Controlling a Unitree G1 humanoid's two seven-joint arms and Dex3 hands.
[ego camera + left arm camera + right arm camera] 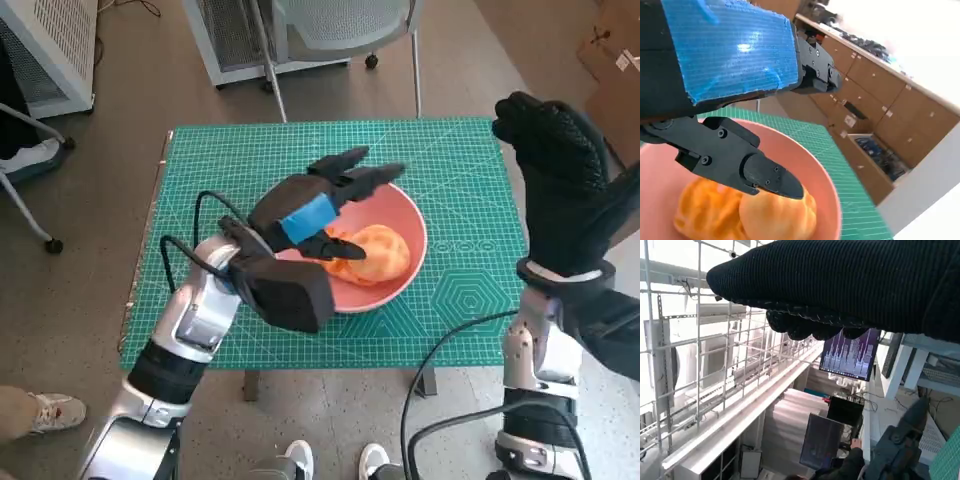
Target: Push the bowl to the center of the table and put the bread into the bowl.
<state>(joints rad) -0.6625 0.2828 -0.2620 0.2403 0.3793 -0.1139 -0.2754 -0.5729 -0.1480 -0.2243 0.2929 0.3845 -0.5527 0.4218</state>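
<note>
The pink bowl (400, 240) sits on the green cutting mat (230, 170) that covers the table, close to the middle and a little toward the robot's right, and the bread (378, 252), a golden-orange lumpy roll and a round bun, lies inside it. The left hand (320, 205) hangs right over the bowl, blue tape on its back, fingers stretched out and apart above the rim, holding nothing. From the left wrist view, one black finger (747, 167) points down just over the bread (770, 215), very close to its crust, though whether it touches cannot be told; the bowl's pink wall (805, 165) curves round beneath. Over on the other side, the right hand (560, 175) in its knitted glove is raised high beside the table's right edge, well apart from the bowl, fingers extended upward with nothing in them. The right wrist view shows the glove (850, 280) above a wire rack, a screen and a seated person.
</note>
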